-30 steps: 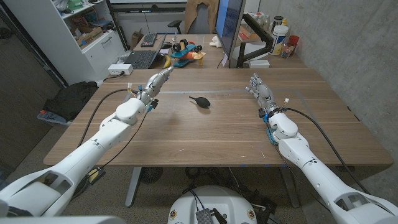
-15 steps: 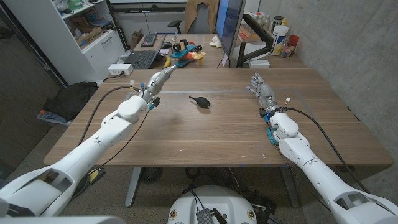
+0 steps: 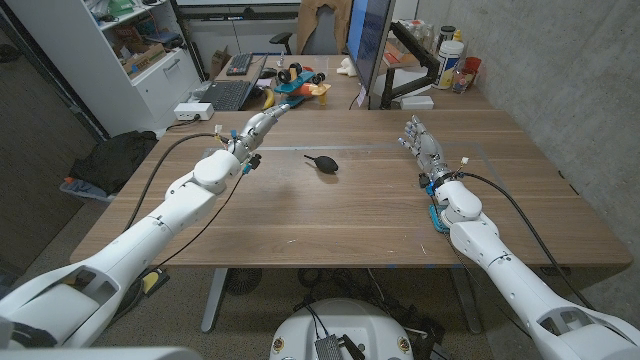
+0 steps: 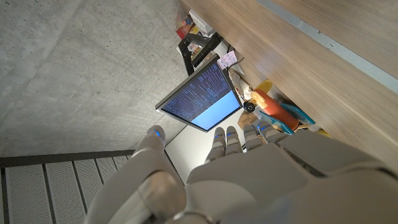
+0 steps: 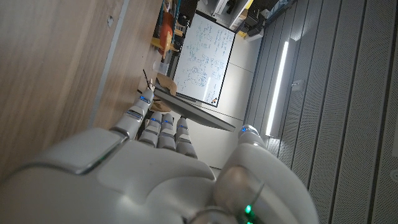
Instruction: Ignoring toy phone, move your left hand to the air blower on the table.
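A small black air blower (image 3: pixel 323 162) lies on the wooden table (image 3: pixel 340 210) a little left of its middle, nozzle pointing left. My left hand (image 3: pixel 259 126) hovers to the blower's far left, fingers stretched out toward the table's far edge and holding nothing. It shows from behind in the left wrist view, left hand (image 4: pixel 236 171) with fingers straight. My right hand (image 3: pixel 421 145) stands at the right side of the table, fingers extended and apart, empty; the right wrist view shows the right hand (image 5: pixel 155 155) over bare wood.
A colourful toy (image 3: pixel 296 84) lies past the table's far edge, near a laptop (image 3: pixel 229 95) and a monitor (image 3: pixel 369 50). White shelves (image 3: pixel 140 50) stand at the back left. A concrete wall runs along the right side.
My left hand has crept slightly forward and to the right, toward the far edge. The blower and my right hand have stayed put.
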